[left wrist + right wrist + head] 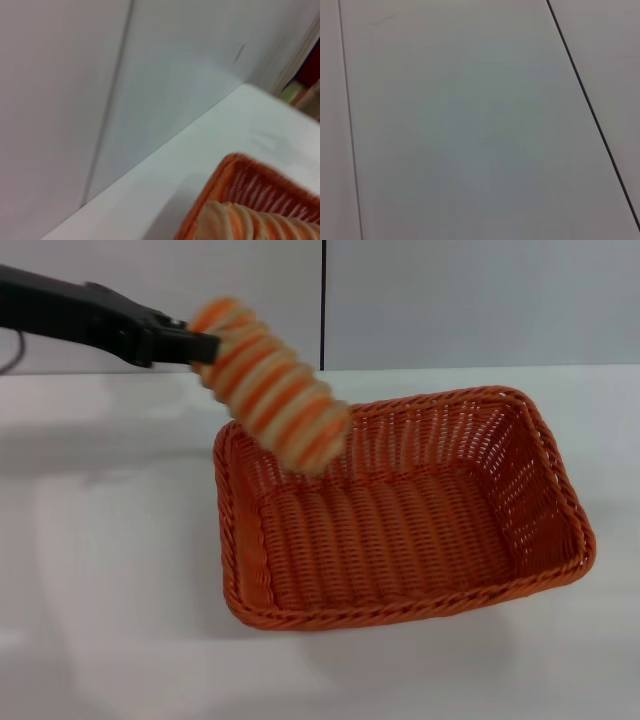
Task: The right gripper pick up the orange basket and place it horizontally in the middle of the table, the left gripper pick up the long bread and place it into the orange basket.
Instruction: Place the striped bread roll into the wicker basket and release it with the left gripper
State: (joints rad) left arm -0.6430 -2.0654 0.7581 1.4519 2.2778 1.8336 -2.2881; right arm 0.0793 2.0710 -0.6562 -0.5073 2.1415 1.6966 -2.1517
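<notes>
The orange basket [400, 515] lies on the white table [110, 570], a little right of the middle, its long side running left to right. My left gripper [200, 345] comes in from the upper left and is shut on one end of the long bread [272, 387]. The striped loaf hangs tilted in the air over the basket's back left corner. In the left wrist view the long bread [250, 222] shows in front of the basket's rim [220, 175]. The right gripper is out of view; its wrist camera faces a plain grey wall.
A grey panelled wall [450, 300] with a dark vertical seam stands behind the table. Bare white tabletop lies to the left of and in front of the basket.
</notes>
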